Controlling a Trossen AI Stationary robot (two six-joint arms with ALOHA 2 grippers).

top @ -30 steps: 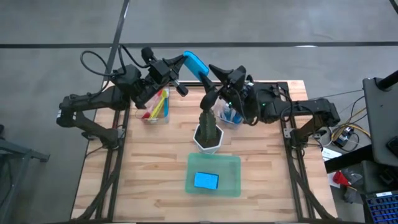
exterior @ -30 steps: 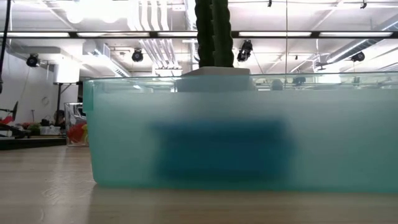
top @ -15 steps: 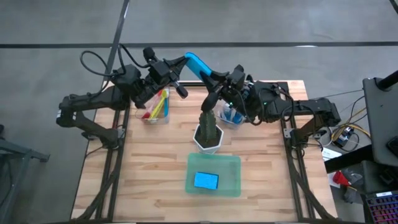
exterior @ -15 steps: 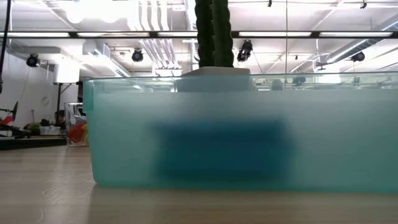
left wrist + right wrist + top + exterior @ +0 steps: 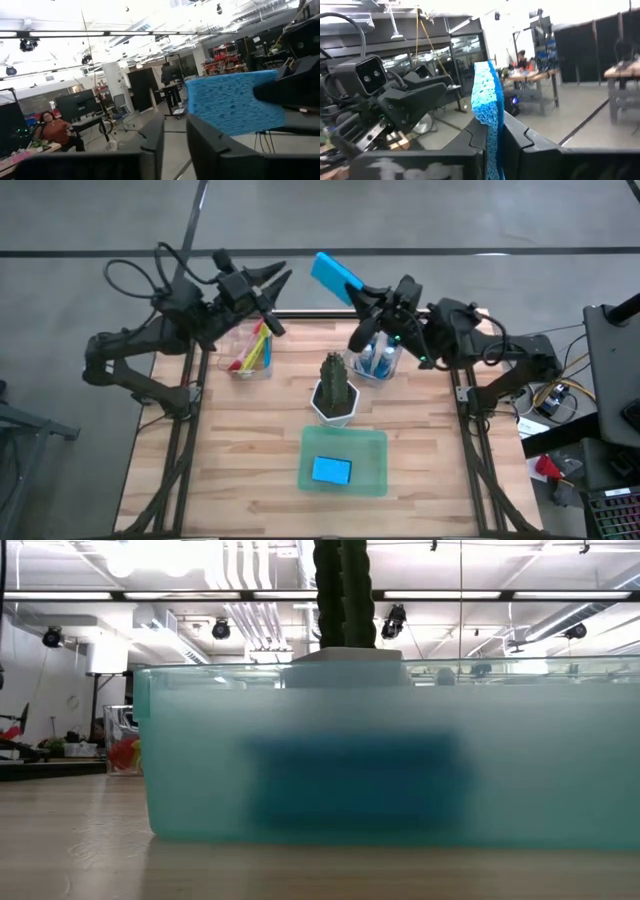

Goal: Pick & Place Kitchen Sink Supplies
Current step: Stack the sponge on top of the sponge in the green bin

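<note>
A flat blue sponge point(image 5: 335, 277) hangs in the air over the table's far edge, with my right gripper point(image 5: 363, 302) shut on it. It also shows in the left wrist view point(image 5: 235, 102). My left gripper point(image 5: 277, 283) stands open to the sponge's left, apart from it, with nothing between its fingers point(image 5: 150, 145). A second blue sponge point(image 5: 331, 470) lies flat in the green tray point(image 5: 372, 442). Yellow and red brushes point(image 5: 256, 348) stand in a clear bin at the far left. Small bottles of blue liquid point(image 5: 377, 360) stand in another clear bin. My right gripper pinches the sponge's two flat faces between its two fingers, at the end nearest the gripper point(image 5: 491, 131). The fingers come about level from the table's right. The sponge sticks out past the fingertips toward the left arm, on edge and lifted clear of everything.
A dark green plant in a white pot point(image 5: 335, 392) stands mid-table between the two bins. The green tray fills most of the low view point(image 5: 560, 760), with the plant point(image 5: 343, 590) behind it. Bare wood lies left and right of the tray.
My right gripper has shut on the sponge that my left gripper held out. My left gripper has let go and drawn back toward the table's left. My right gripper has pulled back toward the right with the sponge, which stays clear of the table.
</note>
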